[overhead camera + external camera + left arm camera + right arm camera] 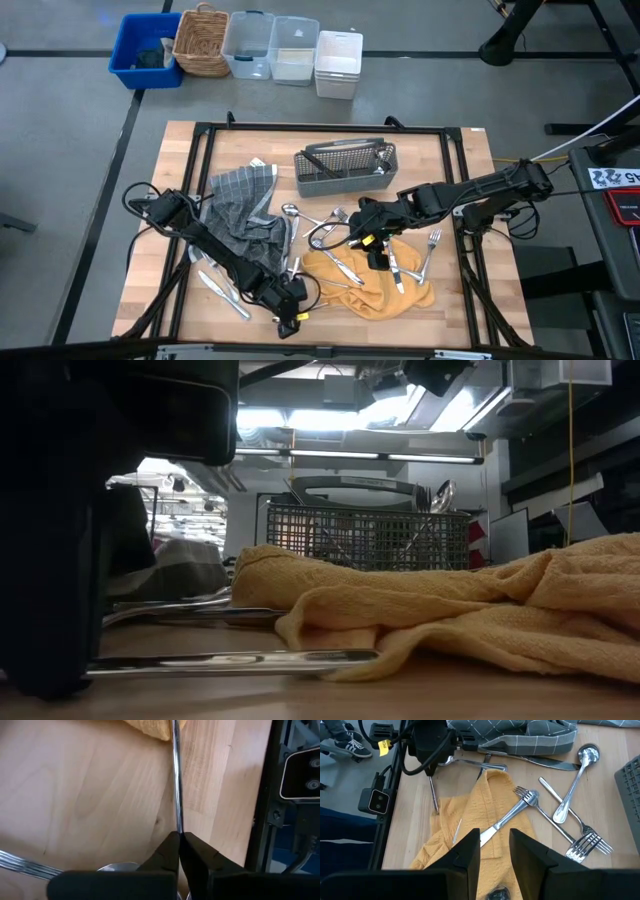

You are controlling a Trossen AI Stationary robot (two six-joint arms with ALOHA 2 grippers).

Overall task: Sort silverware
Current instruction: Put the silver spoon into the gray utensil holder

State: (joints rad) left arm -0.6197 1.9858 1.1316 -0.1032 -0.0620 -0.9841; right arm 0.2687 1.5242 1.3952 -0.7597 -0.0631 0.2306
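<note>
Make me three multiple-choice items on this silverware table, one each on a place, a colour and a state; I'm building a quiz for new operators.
1. Where does the mesh caddy stand?
A. at the table's far side
B. on the yellow cloth
C. on the floor

2. What colour is the cloth under the right gripper?
A. blue
B. yellow
C. white

3. How is the left gripper?
A. open above the caddy
B. shut on a slim utensil handle
C. out of sight

Answers:
1. A, the high view shows it by the far edge.
2. B, it is yellow in every view.
3. B, the left wrist view shows the fingers pinching the handle.
</note>
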